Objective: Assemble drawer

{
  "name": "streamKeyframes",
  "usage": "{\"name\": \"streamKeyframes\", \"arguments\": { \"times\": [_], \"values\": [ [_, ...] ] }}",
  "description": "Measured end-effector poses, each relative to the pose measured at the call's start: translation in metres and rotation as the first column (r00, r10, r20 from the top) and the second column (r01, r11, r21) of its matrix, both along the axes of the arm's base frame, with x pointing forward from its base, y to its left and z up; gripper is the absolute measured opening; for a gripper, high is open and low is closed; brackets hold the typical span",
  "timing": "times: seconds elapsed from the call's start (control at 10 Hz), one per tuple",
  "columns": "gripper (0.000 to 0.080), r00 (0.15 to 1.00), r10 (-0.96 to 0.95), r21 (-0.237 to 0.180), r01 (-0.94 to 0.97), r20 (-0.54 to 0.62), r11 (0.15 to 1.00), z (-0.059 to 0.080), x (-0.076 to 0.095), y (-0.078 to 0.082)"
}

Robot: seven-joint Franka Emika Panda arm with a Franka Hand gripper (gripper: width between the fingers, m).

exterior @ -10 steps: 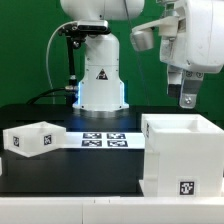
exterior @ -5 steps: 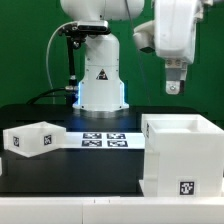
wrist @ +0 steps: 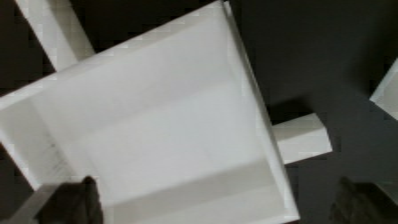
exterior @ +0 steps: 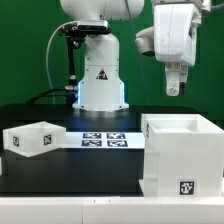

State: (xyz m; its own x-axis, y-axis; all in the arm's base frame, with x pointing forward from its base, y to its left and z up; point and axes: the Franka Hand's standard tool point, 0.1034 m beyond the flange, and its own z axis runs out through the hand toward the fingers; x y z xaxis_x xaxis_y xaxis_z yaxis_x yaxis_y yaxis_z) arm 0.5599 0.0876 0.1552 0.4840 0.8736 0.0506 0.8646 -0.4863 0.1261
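**Casing lay straight below the open fingers**

Exterior view: the gripper hung high in the air, empty. The big white casing stood on the table directly beneath its fingers and well apart from them. One small tray sat far off to the side of the fingers, beyond the marker board, toward the exterior view's left.

Wrist view: the fingertips stood wide apart, holding nothing. The casing filled the space below them, its edges skewed to the line between the fingertips. Any descent onto a wall would probably have needed a wrist turn first.
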Motion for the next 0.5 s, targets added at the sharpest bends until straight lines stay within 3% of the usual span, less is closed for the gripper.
{"name": "streamKeyframes", "arguments": {
  "times": [0.2,0.3,0.5],
  "values": [
    [0.0649,0.985,-0.17,0.0,0.17,-0.039,0.985,-0.006,-0.043,0.018],
    [0.0649,0.977,-0.207,-0.004,0.208,-0.058,0.978,-0.014,-0.056,0.026],
    [0.0649,0.977,-0.207,0.0,0.208,-0.056,0.978,-0.018,-0.059,0.029]
  ]
}}
